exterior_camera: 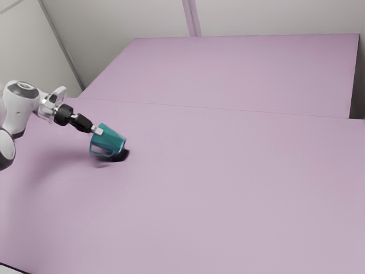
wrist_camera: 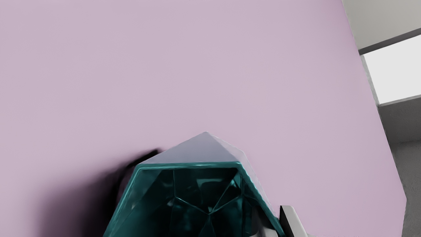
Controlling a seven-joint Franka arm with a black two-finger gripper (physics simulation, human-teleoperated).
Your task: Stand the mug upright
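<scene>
Mug: the teal mug is seen at the near end of the table, in front of the arm, tipped and not upright.
Long axis: a slant is made from the mouth, high and toward the exterior view's left, to the base, low and toward the exterior view's right.
Handle: the handle is carried on the underside, facing down toward the table.
Rim: the rim is turned toward the hand, so the hollow is looked into from the wrist.
Jaws: the wall just at the rim is pinched by the gripper, one finger inside the mouth and the other outside.
Mug from jaws: the body is reached out beyond the fingertips, down and toward the exterior view's right; the base is the part farthest from the hand.
Table: a dark shadow is cast close under the base on the table; whether the base is touching cannot be told.
Coming move: the base would need to be swung down beneath the mouth, with the pinch kept.
Risk: with only the rim held, the mug could be pivoted in the grip, or the handle caught on the table.
</scene>
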